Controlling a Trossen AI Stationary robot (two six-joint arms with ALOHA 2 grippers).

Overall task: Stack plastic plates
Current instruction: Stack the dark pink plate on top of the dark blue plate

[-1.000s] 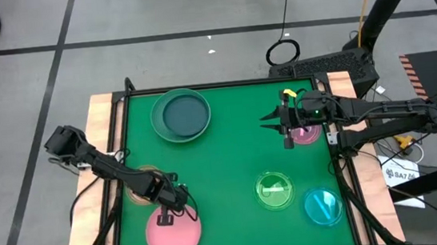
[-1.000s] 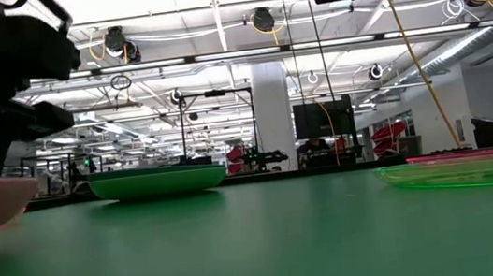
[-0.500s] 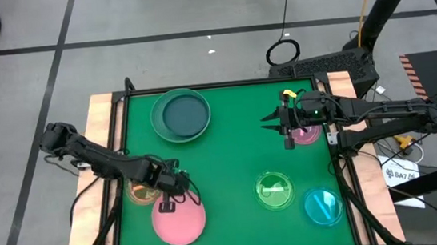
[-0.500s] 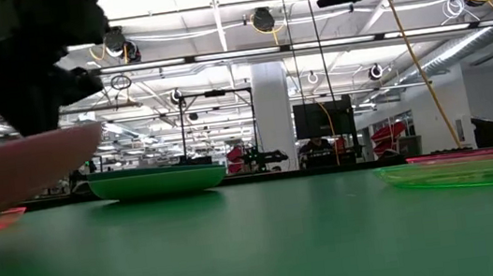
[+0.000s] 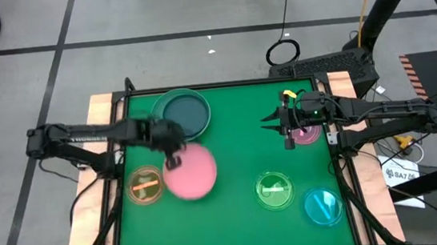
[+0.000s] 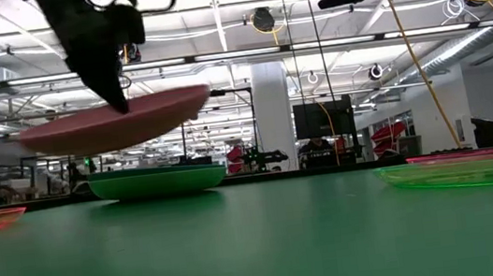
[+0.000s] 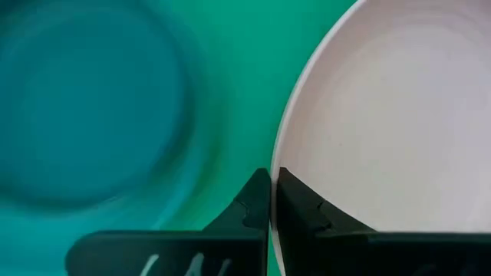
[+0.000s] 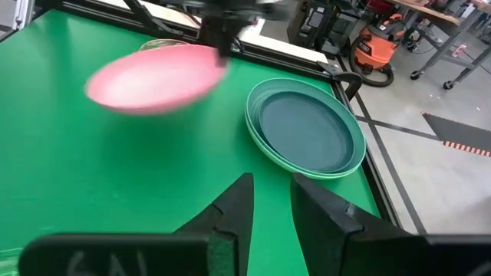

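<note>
Pink plate [image 5: 190, 173] pinched in the dark left gripper [image 5: 170, 141]. Just beyond: dark teal plate [image 5: 183, 115] nested in light green plate [image 5: 158, 122]. All over a green table [image 5: 230, 161].

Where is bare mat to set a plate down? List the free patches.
Free: the middle strip between the stacked plates and the green plate, and the near-left corner below the amber plate. Crowded: the right side, around the right gripper and cyan plate.
</note>
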